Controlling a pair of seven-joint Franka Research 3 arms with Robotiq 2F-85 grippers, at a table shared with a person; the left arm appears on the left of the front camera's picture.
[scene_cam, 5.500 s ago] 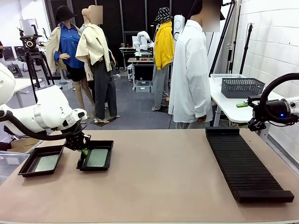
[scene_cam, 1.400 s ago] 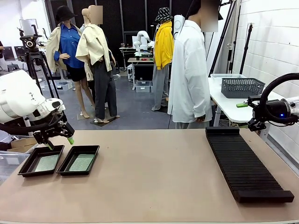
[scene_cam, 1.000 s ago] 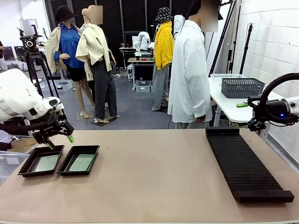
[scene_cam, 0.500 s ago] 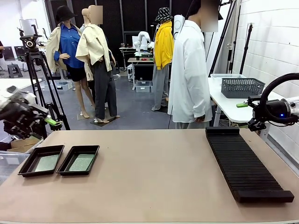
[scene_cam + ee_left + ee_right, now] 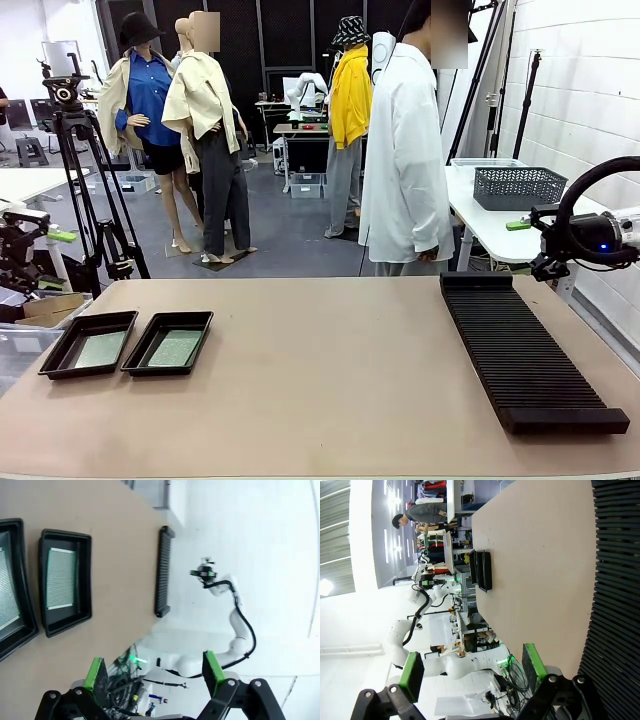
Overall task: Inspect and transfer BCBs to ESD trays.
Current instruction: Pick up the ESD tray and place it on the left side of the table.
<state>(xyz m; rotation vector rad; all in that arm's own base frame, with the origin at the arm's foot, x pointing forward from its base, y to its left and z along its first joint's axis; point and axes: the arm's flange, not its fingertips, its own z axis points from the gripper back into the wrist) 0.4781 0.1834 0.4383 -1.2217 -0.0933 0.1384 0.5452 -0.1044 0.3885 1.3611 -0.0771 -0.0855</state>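
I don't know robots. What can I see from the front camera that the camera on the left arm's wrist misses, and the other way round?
Front view, not the wrist view: a person in a white shirt standing at the table's far side, and a grey mesh basket on the side table. Left wrist view, not the front: a close look at the left end effector, open with nothing between its green pads. Both: the two black trays, each holding a green board, the long black rack and the right arm.

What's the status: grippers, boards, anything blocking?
Left gripper open, empty. Right gripper open, empty. BCBs in both ESD trays. Nothing blocking.
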